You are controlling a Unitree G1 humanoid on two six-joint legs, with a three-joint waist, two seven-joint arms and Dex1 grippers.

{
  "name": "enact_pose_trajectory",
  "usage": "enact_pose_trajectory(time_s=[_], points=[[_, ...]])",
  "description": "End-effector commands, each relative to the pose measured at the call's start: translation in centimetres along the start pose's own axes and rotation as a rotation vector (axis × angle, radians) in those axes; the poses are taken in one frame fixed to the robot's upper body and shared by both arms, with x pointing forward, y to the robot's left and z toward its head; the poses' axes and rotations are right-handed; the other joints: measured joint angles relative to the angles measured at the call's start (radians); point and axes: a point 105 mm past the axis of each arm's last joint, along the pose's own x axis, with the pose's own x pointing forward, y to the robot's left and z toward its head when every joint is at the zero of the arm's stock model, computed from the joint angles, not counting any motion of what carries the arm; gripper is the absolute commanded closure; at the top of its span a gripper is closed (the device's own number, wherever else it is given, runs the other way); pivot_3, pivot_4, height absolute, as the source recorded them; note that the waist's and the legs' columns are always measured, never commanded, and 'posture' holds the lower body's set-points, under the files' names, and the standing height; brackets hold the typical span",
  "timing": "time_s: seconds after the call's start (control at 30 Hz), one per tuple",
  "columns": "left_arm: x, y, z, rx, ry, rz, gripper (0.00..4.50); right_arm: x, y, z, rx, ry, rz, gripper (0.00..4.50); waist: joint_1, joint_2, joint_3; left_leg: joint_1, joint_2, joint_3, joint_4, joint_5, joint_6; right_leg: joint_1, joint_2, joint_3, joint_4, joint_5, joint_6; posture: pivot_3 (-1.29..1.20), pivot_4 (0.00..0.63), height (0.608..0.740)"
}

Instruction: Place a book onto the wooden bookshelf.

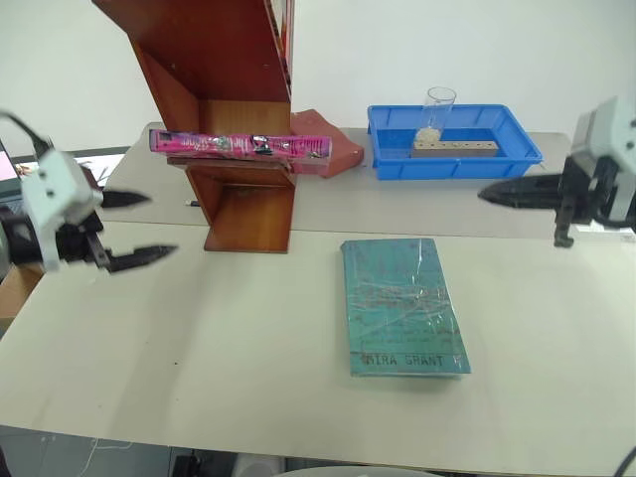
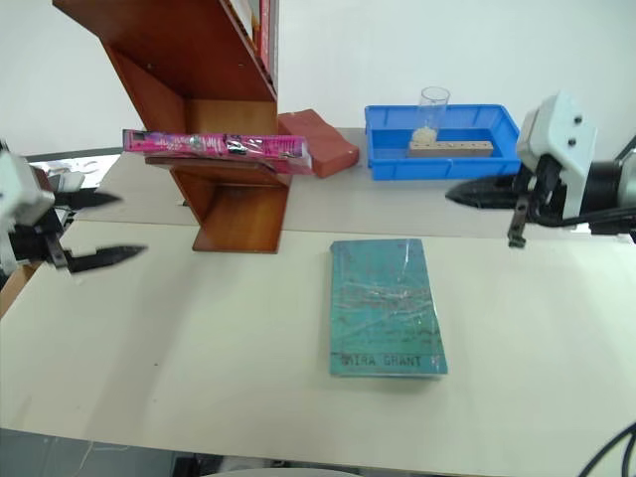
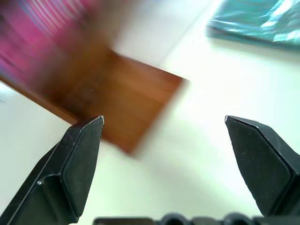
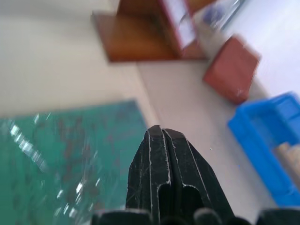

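Note:
The pink book (image 1: 241,145) lies flat on the lower board of the wooden bookshelf (image 1: 224,60), with both ends sticking out past the board. My left gripper (image 1: 162,225) hovers open and empty over the table, well to the left of the shelf's foot (image 3: 126,103). At the right side of the table, my right gripper (image 1: 484,195) is shut with nothing in it. It points left, above and behind the teal book (image 1: 402,303).
The teal book marked "Mira Grant" lies flat at the table's middle. A brick-red block (image 1: 336,147) sits just right of the shelf. A blue tray (image 1: 517,149) at the back right holds a glass tube (image 1: 435,111) and a wooden strip.

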Motion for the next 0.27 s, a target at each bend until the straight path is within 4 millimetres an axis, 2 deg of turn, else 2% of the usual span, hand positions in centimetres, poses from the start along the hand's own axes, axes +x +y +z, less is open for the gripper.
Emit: enact_pose_trajectory(time_s=[0.03,0.17,0.27], points=[[-0.2,-0.6,0.1,0.023,-0.013,0.044,0.08,-0.6,0.6,-0.9,-0.086,0.079,0.040,4.50,0.003,0.000,0.000,0.001,0.000,0.001,0.000,0.000,0.000,0.001,-0.001,0.000,0.000,0.000,0.000,0.00,0.150,0.673],[1.1,-1.9,-0.2,-0.009,-0.047,0.010,0.08,-0.3,1.1,-1.6,-0.084,0.089,0.054,4.50,0.002,0.001,0.000,0.002,-0.001,0.003,0.000,0.000,0.000,0.001,-0.002,0.002,-0.001,0.000,0.000,0.00,0.150,0.673],[1.7,-2.0,0.1,-0.019,-0.073,0.004,0.08,-0.2,1.4,-1.7,-0.080,0.088,0.059,4.50,0.000,0.001,0.000,0.002,-0.001,0.003,0.000,0.000,0.000,0.001,-0.002,0.002,-0.001,0.000,0.000,0.00,0.150,0.673]])
